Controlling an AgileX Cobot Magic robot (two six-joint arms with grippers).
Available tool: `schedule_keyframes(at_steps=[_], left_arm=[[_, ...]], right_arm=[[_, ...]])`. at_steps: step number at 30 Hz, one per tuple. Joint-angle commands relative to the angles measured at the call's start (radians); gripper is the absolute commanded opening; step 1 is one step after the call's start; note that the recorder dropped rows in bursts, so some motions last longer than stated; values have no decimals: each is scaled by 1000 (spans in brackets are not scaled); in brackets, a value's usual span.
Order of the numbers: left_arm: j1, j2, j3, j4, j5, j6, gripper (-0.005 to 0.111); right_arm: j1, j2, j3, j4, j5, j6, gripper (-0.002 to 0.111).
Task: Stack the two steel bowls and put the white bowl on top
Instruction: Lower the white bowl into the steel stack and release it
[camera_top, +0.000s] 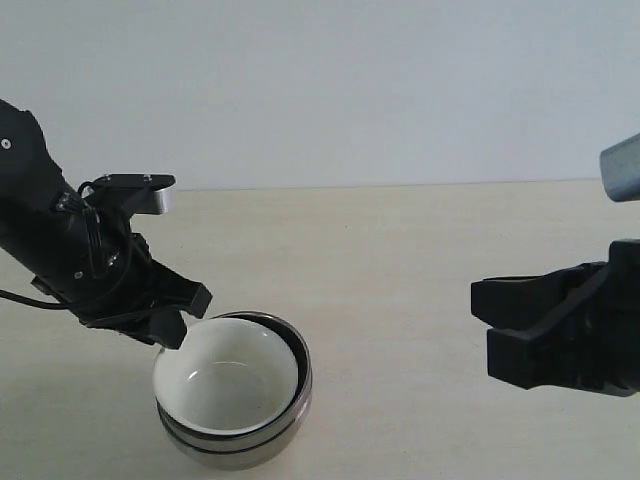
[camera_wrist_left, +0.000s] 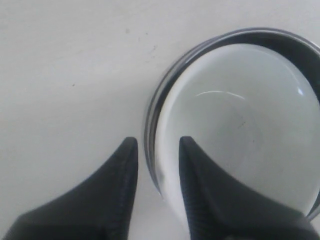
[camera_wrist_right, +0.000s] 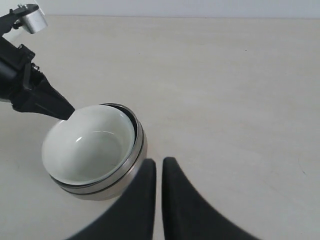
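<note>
The two steel bowls (camera_top: 262, 440) sit nested one inside the other on the table, their shiny rims (camera_wrist_right: 131, 165) showing as two bands. The white bowl (camera_top: 225, 385) rests inside the top steel bowl, upright and empty. My left gripper (camera_top: 187, 318) is open at the stack's left rim; in the left wrist view (camera_wrist_left: 156, 142) one finger is over the white bowl's inside (camera_wrist_left: 235, 130) and the other is outside the steel rim (camera_wrist_left: 150, 117), with gaps showing. My right gripper (camera_top: 485, 325) hangs shut and empty to the right of the stack (camera_wrist_right: 159, 162).
The pale tabletop (camera_top: 400, 250) stretches around the stack up to a plain wall (camera_top: 350, 80) at the back. The left arm's black body and silver wrist camera (camera_top: 150, 195) stand over the table's left side.
</note>
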Motion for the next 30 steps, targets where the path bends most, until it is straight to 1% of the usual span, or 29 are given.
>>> schedule_keyframes(at_steps=[1,5,10,16,19,30], left_arm=[[-4,-10,-6,-6,51,-11,28],[-4,-11,-6,-6,66,-11,27],[-4,-14,-6,-6,77,-11,23],[-4,-14,-6,-6,77,-11,13],[-4,-14,-6,-6,77,-9,4],[-4,-1,-6,-6,71,-9,4]], right_arm=[[1,-3,3,-1,4,-4,0],[1,-3,3,-1,4,-4,0],[1,-3,3,-1,6,-5,0],[1,-3,3,-1,6,-5,0],[1,-3,3,-1,6,-5,0],[1,-3,3,-1,11,-5,0]])
